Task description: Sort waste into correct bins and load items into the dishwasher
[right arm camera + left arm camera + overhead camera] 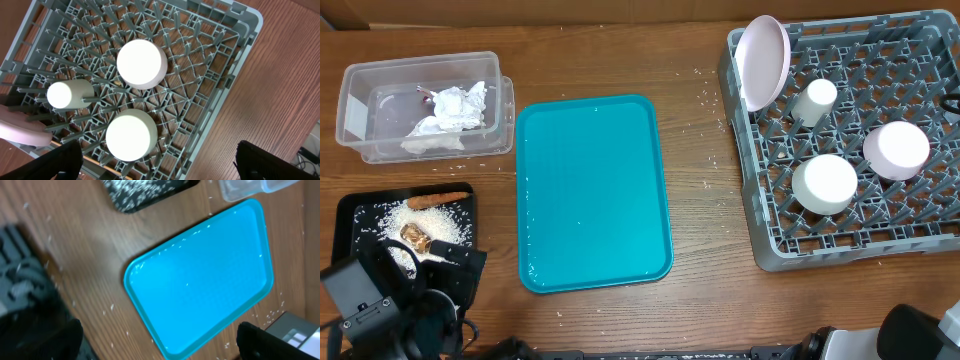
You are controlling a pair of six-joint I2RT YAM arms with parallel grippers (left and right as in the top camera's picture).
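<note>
A grey dishwasher rack (760, 215) at the right holds a pink plate (762, 60) on edge, a small white cup (814, 100), a white bowl (824, 184) and a pale pink bowl (896, 150). The right wrist view shows the rack (235, 75) with two upturned bowls (141, 64) (131, 135) and the cup (67, 95). A teal tray (592, 190) lies bare mid-table and also shows in the left wrist view (200, 275). My left gripper (160, 342) is open above the tray's corner. My right gripper (160, 162) is open above the rack.
A clear plastic bin (355, 120) at the back left holds crumpled white paper (450, 115). A black bin (360, 215) at the front left holds rice and food scraps (415, 235). Rice grains lie scattered on the wooden table (705, 180).
</note>
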